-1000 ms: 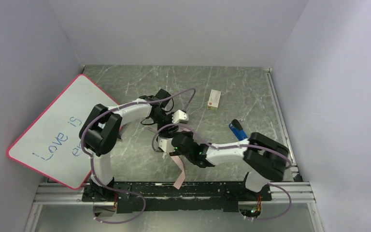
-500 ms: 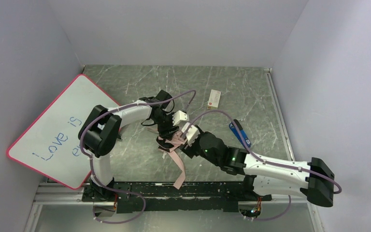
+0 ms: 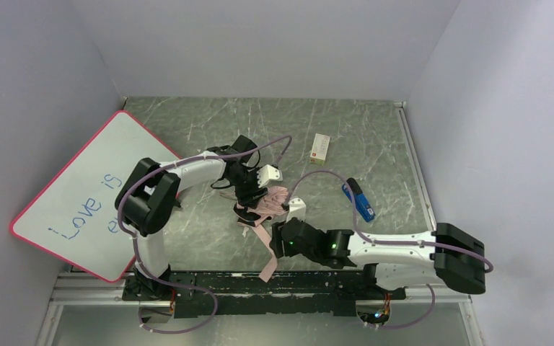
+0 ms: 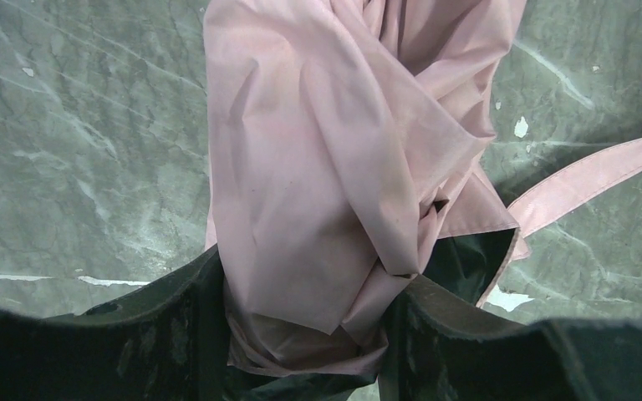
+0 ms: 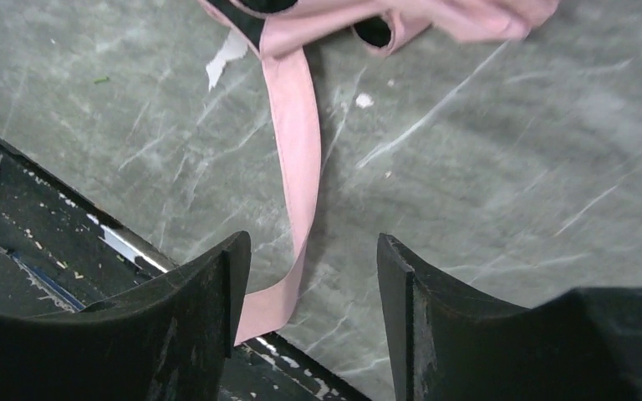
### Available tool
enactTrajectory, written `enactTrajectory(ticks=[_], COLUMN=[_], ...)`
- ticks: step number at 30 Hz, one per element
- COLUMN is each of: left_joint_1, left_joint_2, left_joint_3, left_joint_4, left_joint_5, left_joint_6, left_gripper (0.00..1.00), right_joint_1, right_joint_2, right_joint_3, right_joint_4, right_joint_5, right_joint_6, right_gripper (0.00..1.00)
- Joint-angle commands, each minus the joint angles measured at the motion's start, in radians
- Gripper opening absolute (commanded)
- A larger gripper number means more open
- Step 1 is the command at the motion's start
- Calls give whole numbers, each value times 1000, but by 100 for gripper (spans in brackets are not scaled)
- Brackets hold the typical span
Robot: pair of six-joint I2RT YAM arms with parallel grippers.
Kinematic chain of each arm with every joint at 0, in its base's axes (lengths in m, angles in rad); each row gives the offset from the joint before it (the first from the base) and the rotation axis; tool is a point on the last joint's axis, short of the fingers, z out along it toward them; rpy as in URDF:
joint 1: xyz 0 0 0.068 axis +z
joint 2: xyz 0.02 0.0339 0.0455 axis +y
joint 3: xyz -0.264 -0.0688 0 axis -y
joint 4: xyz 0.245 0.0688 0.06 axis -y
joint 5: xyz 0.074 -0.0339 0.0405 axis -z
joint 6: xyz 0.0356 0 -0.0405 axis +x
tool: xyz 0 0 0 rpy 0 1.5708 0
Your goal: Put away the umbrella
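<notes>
Top external view: mid-worktop, the umbrella lies collapsed and bunched, wrapping apparently not yet done. Its strap trails loose. Left fingers pinch the pink fabric; right fingers stand spread over the strap.

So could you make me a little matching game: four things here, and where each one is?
Things:
1 umbrella
2 whiteboard
3 small white box
4 blue object

Places:
a by the left wall
b clamped in the left gripper
c lying flat, nearest the right edge
d lying flat toward the back, right of centre

Pairs: 1-b, 2-a, 3-d, 4-c
</notes>
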Motion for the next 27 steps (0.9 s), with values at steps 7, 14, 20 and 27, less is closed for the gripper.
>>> enactTrajectory(ticks=[7, 14, 20, 27], left_joint_1=[21, 21, 21, 25], left_joint_2=[71, 64, 58, 55], left_joint_3=[-69, -71, -78, -68], left_joint_4=[20, 27, 36, 48], left_joint_5=[-224, -229, -238, -259], left_joint_6=[17, 18, 18, 4], left_gripper=[5, 5, 5, 5], right_joint_1=[82, 103, 117, 120], right_joint_2=[228, 301, 291, 192], right_joint_3=[91, 125, 112, 39], right_joint_4=[-8, -73, -118, -113], right_joint_5=[75, 79, 79, 41], right_joint_6=[237, 264, 294, 330], right_gripper=[60, 46, 17, 0])
